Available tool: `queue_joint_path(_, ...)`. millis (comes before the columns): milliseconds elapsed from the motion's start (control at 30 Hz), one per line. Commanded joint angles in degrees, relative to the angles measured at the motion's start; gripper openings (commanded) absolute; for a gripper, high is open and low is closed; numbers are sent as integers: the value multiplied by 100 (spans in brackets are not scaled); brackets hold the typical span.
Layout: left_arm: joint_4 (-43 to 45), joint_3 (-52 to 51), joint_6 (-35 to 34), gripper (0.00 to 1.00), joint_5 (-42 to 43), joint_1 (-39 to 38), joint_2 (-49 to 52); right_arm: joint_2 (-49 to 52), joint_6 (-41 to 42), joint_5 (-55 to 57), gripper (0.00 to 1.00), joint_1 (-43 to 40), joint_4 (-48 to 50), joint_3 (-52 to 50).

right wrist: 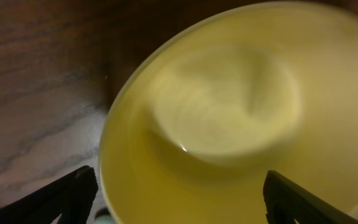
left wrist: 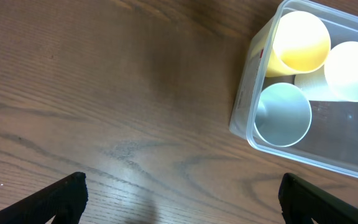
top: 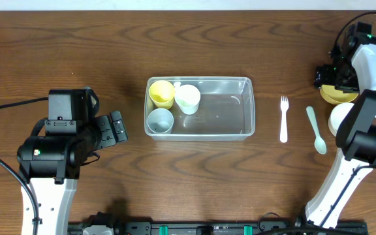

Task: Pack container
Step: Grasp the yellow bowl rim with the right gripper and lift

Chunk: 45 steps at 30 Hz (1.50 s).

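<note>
The clear container [top: 230, 132] sits mid-table and holds a yellow cup [top: 162, 94], a white cup [top: 188, 99] and a pale-blue cup [top: 160, 121]; it also shows in the left wrist view [left wrist: 244, 106]. My left gripper [top: 114, 127] is open and empty over bare table left of the container. My right gripper [top: 328, 75] is open right above a yellow bowl [top: 337, 96], which fills the right wrist view [right wrist: 241, 118], blurred. A white bowl [top: 339, 118] sits beside it, partly hidden by the right arm.
A white fork [top: 283, 119] and a pale-green spoon [top: 316, 129] lie on the wood table right of the container. The right arm's base stands at the front right, the left arm's at the front left.
</note>
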Motion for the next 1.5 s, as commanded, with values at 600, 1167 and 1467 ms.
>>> queue_joint_path(600,-15,-26,-68,98,-63,28,-9,146,-94,-127,20,446,140,131)
queue_joint_path(1167,-24,-26,-66,98,-66,28,-9,-249,-68,-136,1,483,-76,192)
queue_joint_path(1467,-39,-26,-68,98,-66,28,-9,-2367,-404,-675,1,1220,-514,199)
